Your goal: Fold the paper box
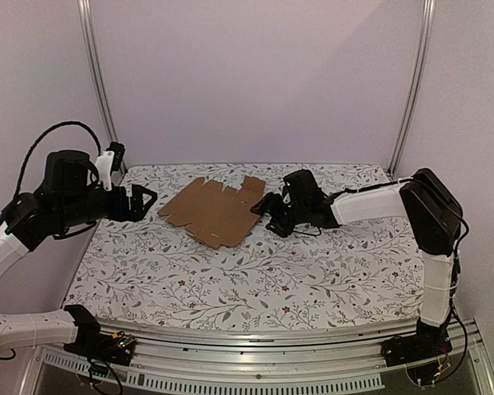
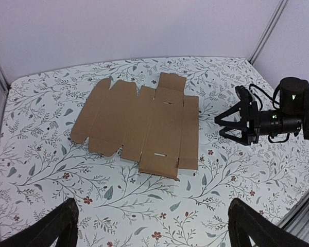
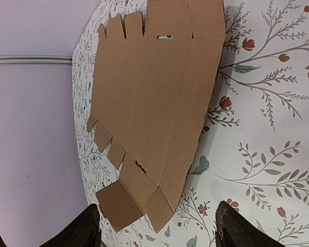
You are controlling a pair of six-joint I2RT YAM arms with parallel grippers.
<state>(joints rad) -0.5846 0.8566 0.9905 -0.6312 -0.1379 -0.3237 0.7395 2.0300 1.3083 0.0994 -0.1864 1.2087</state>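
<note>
Flat paper box point(image 1: 216, 211) on desk point(image 1: 230, 284): likely light, stiff, slides easily. Best pinched at an edge flap. Left hand point(image 1: 144, 200) wide open, right hand point(image 1: 267, 210) open, both empty.

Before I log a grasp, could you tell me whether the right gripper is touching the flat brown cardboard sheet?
Apart. The left wrist view shows bare floral tablecloth between the right gripper and the flat brown cardboard sheet.

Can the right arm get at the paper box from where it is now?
Probably yes. The right gripper is open, close beside the edge of the flat paper box, and only bare floral cloth lies between them.
</note>
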